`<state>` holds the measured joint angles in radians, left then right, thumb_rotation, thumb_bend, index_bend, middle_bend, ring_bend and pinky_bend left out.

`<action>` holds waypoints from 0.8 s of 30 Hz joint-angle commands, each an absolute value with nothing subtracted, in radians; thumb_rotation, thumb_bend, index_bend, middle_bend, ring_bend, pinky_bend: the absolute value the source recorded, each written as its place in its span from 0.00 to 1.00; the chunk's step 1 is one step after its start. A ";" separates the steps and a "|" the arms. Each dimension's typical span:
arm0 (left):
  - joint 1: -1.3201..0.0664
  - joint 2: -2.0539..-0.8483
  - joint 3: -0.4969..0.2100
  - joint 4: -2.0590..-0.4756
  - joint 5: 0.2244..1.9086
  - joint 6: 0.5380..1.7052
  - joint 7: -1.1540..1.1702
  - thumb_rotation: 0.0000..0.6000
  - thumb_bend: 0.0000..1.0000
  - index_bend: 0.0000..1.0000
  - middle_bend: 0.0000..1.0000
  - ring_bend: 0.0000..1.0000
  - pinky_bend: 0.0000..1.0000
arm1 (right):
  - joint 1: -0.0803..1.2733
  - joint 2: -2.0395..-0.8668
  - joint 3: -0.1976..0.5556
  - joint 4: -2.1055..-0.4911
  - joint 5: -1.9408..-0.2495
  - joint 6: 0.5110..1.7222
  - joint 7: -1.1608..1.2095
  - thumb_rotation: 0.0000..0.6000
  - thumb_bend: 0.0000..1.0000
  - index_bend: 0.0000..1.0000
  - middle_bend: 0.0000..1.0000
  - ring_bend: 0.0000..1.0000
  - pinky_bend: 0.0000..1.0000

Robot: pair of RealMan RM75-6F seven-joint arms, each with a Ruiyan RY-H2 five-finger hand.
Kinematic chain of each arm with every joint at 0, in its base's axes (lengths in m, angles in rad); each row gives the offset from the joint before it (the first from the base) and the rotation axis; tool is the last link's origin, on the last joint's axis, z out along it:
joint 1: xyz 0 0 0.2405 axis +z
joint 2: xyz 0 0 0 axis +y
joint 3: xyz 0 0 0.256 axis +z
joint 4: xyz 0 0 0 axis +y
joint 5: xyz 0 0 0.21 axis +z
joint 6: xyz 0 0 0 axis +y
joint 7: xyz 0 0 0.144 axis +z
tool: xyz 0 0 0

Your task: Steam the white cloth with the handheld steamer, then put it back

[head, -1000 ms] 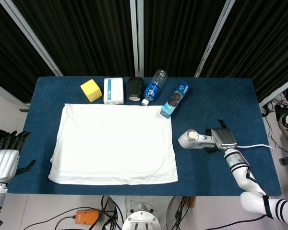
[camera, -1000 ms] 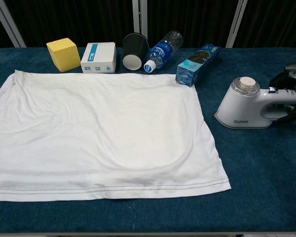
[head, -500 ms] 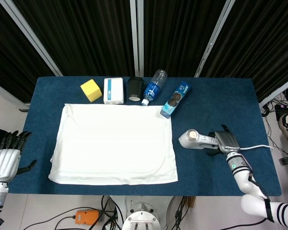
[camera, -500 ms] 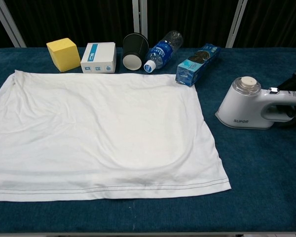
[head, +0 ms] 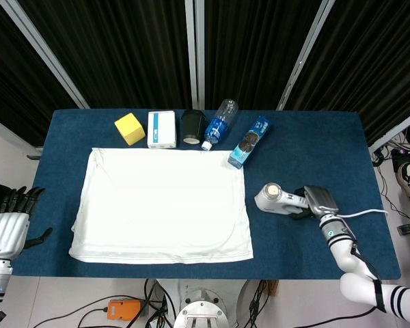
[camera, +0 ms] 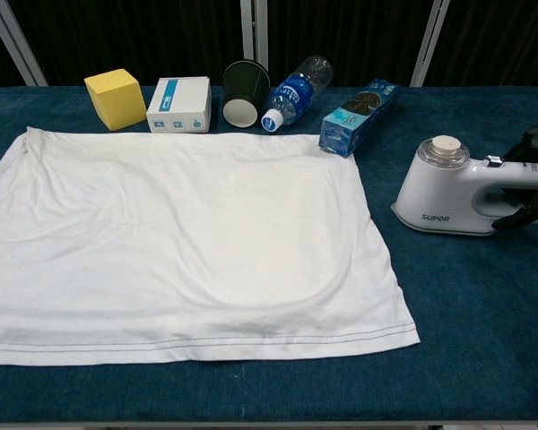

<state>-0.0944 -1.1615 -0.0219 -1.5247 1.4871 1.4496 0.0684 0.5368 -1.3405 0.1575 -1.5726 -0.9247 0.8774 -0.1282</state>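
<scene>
Steamer (camera: 455, 193) sat on the bench (head: 307, 147), right hand (head: 319, 201) clamped on its handle; a loose hold risked tipping it beside the fingers.

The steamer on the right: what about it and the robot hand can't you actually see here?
- Right robot hand: the chest view cuts it at the right edge; the head view shows only its back, so the grip on the steamer handle is hidden.
- Steamer's soleplate: faces down onto the table in both views.
- Steam: none can be made out.
- Left robot hand: outside the chest view.
</scene>
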 commanded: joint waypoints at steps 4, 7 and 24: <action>-0.095 -1.166 -0.022 -1.518 1.489 1.451 0.067 1.00 0.16 0.09 0.09 0.00 0.00 | 0.548 -1.342 0.163 -1.553 -0.985 0.844 -0.066 1.00 0.20 0.95 0.87 0.88 0.58; -0.109 -1.168 -0.020 -1.515 1.500 1.433 0.058 1.00 0.16 0.09 0.09 0.00 0.00 | 0.552 -1.335 0.173 -1.543 -1.039 0.832 -0.015 1.00 0.20 0.98 0.88 0.89 0.63; -0.370 -1.222 -0.020 -1.579 1.636 1.138 -0.005 0.71 0.46 0.10 0.09 0.00 0.00 | 0.652 -1.194 0.245 -1.668 -1.208 0.766 0.104 1.00 0.32 1.00 0.92 0.93 0.71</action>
